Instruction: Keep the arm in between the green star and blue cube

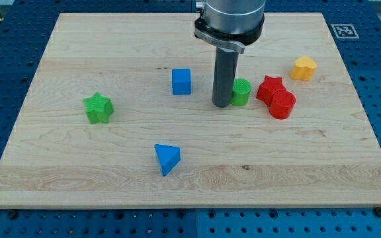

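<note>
The green star (pixel 98 108) lies on the wooden board (pixel 65 172) at the view's left. The blue cube (pixel 181 81) sits near the middle, toward the view's top. My tip (pixel 221 104) rests on the board to the right of the blue cube, right beside a green cylinder (pixel 241 92). The tip is not between the star and the cube; it lies on the far side of the cube from the star.
A blue triangle block (pixel 167 158) lies toward the view's bottom, below the cube. A red star (pixel 270 88) and a red cylinder (pixel 282 104) sit just right of the green cylinder. A yellow heart-like block (pixel 303 68) is at the upper right.
</note>
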Controlling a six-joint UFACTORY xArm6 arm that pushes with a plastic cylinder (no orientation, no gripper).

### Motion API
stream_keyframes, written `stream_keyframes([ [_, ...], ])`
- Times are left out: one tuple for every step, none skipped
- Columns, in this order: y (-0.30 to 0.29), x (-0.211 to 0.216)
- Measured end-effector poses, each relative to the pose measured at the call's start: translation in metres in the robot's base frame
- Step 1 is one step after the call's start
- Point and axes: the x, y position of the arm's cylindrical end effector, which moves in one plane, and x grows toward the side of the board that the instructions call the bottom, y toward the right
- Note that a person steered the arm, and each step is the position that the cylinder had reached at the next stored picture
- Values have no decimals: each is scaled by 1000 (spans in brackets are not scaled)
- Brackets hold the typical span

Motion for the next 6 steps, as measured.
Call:
stream_keyframes([
  [3, 0],
  [8, 0],
  [1, 0],
  [-21, 0],
  [-21, 0],
  [-24, 0],
])
